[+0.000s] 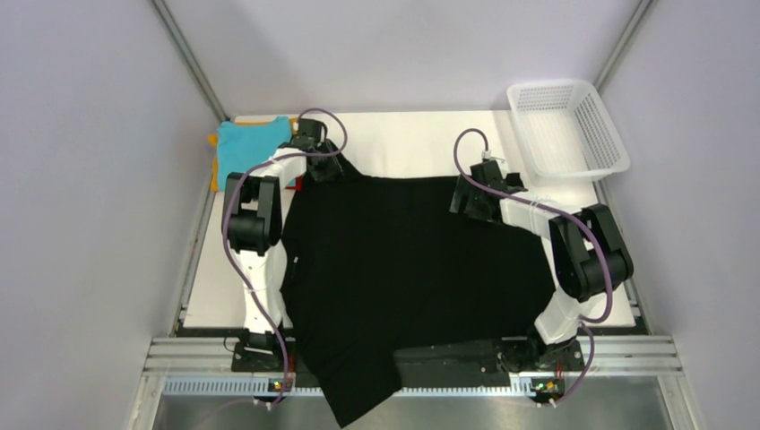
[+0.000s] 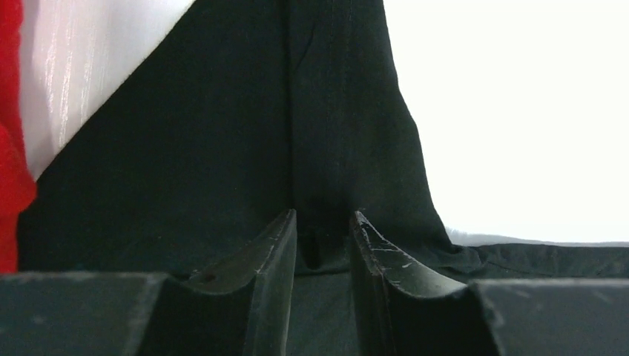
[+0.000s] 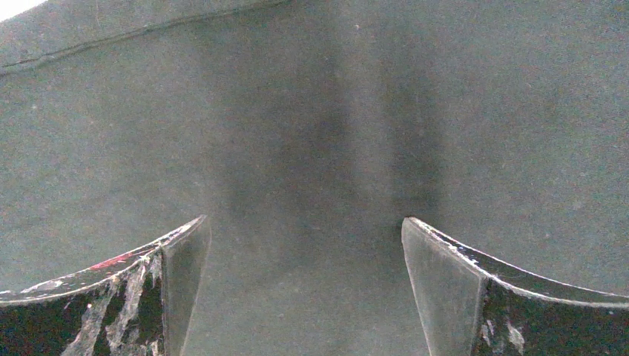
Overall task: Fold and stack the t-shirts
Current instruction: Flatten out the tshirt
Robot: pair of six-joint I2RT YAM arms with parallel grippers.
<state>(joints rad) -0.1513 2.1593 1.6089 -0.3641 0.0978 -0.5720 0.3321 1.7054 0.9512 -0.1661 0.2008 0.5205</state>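
Note:
The large black t-shirt [image 1: 403, 269] lies spread on the white table, its near end hanging over the front rail. My left gripper [image 1: 323, 166] is at the shirt's far left corner. In the left wrist view its jaws [image 2: 323, 219] stand nearly closed, closing on a raised fold of the black cloth [image 2: 222, 148]. My right gripper [image 1: 475, 202] is at the shirt's far right edge. In the right wrist view it [image 3: 305, 222] is wide open just above flat black cloth [image 3: 311, 111]. The folded teal shirt [image 1: 255, 139] lies on the orange-yellow one [image 1: 215, 157] at the far left. The red one [image 2: 11, 111] shows beside the left gripper.
A white mesh basket [image 1: 565, 130] stands at the far right corner. Bare white table [image 1: 403, 143] lies beyond the black shirt. A metal rail [image 1: 627, 349] runs along the near edge with both arm bases. Grey walls close in on both sides.

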